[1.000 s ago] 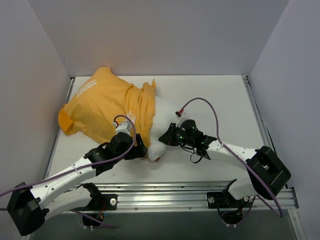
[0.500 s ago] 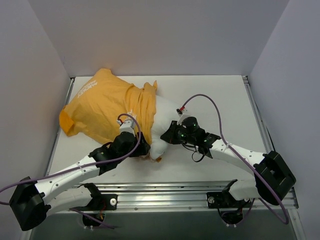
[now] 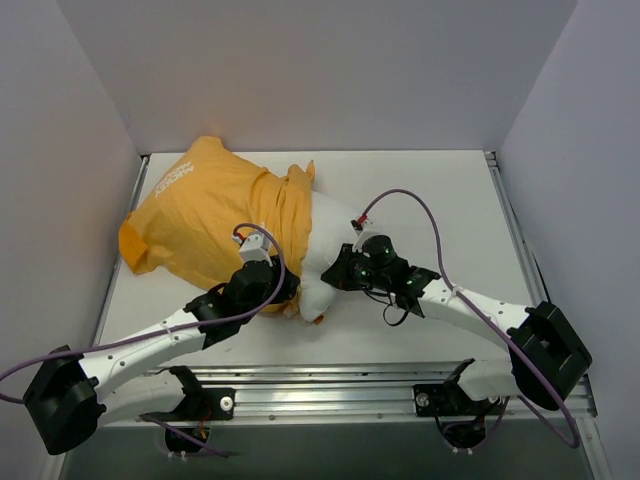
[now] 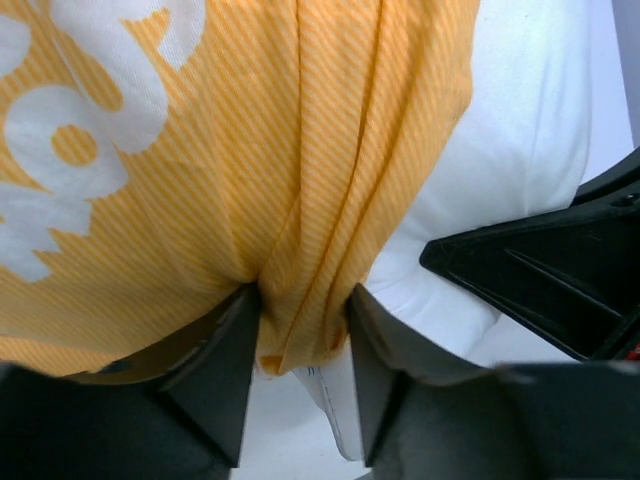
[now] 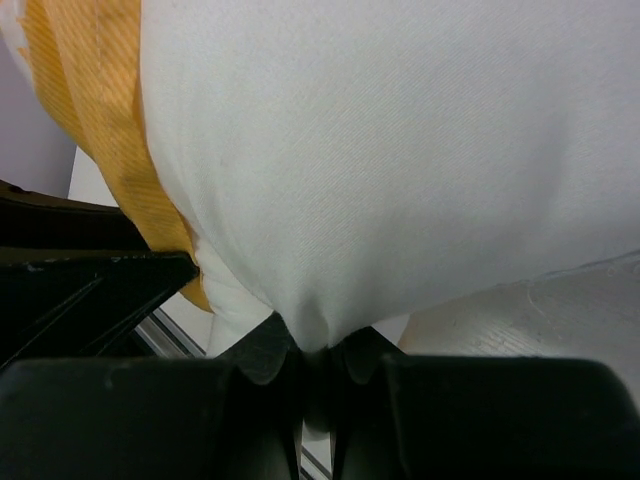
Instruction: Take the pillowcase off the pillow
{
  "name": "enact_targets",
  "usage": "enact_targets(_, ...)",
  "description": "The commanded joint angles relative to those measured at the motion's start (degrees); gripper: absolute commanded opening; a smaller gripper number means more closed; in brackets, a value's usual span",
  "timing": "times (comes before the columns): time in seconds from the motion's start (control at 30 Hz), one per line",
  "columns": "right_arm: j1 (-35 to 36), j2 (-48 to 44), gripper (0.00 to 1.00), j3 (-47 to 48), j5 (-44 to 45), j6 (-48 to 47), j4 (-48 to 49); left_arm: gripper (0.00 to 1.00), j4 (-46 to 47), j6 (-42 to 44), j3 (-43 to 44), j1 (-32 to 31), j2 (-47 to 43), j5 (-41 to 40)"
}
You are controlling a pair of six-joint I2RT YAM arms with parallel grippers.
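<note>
The orange-yellow pillowcase [image 3: 200,210] with white lettering [image 3: 172,178] covers the left part of the white pillow [image 3: 325,240], whose bare end sticks out to the right. My left gripper [image 3: 290,295] is at the case's bunched hem near the front. In the left wrist view its fingers press on both sides of a fold of pillowcase [image 4: 250,150], left gripper [image 4: 303,340], with the pillow [image 4: 510,130] beside it and a small white tag [image 4: 325,395] below. My right gripper [image 3: 335,275] is shut on a pinch of pillow [image 5: 400,150], right gripper [image 5: 320,350]; the pillowcase edge [image 5: 90,100] shows at left.
The white table [image 3: 430,190] is boxed in by grey walls on three sides. A metal rail [image 3: 400,385] runs along the front edge. A purple cable [image 3: 420,200] loops over the right arm. The right arm's black body [image 4: 540,270] sits close beside the left gripper.
My left gripper has slid right onto the pillowcase's hem and its jaws have closed in on the fold. The right gripper has stayed in place, still holding the pillow.
</note>
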Motion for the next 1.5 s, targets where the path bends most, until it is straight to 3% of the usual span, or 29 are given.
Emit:
enact_targets(0.0,0.76,-2.51,0.0,3.3,0.75,-0.77,0.56,0.45,2.76,-0.39,0.46,-0.45,0.75,-0.97)
enact_targets(0.03,0.85,-2.77,0.0,3.38,0.84,-0.86,0.2,0.39,2.24,-0.3,0.64,-0.45,0.75,-2.28)
enact_targets(0.07,0.85,-3.38,0.0,3.56,1.71,-1.03,-0.32,0.22,1.01,-0.39,0.9,-0.45,0.49,-3.34)
enact_targets(0.17,0.5,-5.84,0.0,4.35,4.43,-2.0,-3.83,0.04,-4.17,-0.48,1.25,-0.45,-2.14,-7.55)
enact_targets(0.2,0.24,-6.63,0.0,5.05,6.44,-2.61,-6.1,0.02,-6.45,-0.48,1.17,-0.36,-4.15,-8.7)
enact_targets(0.37,-3.97,-13.48,0.0,10.4,9.45,-4.99,-14.64,0.02,-14.1,-1.18,0.55,-0.1,-9.7,-15.03)
enact_targets(0.63,-20.22,-20.17,0.0,24.99,5.96,-9.91,-32.22,0.02,-30.19,-9.53,1.95,2.79,-13.67,-25.58)
enact_targets(0.83,-23.15,-22.28,0.0,34.22,-1.0,-8.15,-34.16,0.02,-33.09,-14.26,3.53,8.51,-6.47,-26.28)
enact_targets(1.0,-23.23,-23.69,0.0,41.17,6.7,-10.26,-39.51,0.02,-36.26,-19.1,6.52,12.37,1.97,-29.1)
enact_targets(1.1,-23.15,-24.83,0.0,40.31,7.09,-12.45,-41.1,0.04,-33.46,-17.54,7.66,13.78,5.31,-27.09)
enact_targets(1.2,-23.23,-25.1,0.0,37.24,-1.66,-14.39,-41.37,0.07,-27.58,-11.84,8.2,13.7,6.03,-20.79)
enact_targets(1.4,-22.88,-26.33,0.0,20.98,-11.89,-13.25,-45.23,0.16,-21.67,-6.03,7.67,13.35,-0.82,-10.49)
enact_targets(1.43,-22.8,-26.68,0.02,19.05,-16.86,-13.43,-45.59,0.2,-21.59,-5.49,7.76,13.35,-1.96,-9.25)
enact_targets(1.47,-22.62,-26.68,0.12,15.98,-19.79,-14.3,-46.63,0.24,-21.59,-4.7,7.76,13.35,-4.32,-7.85)
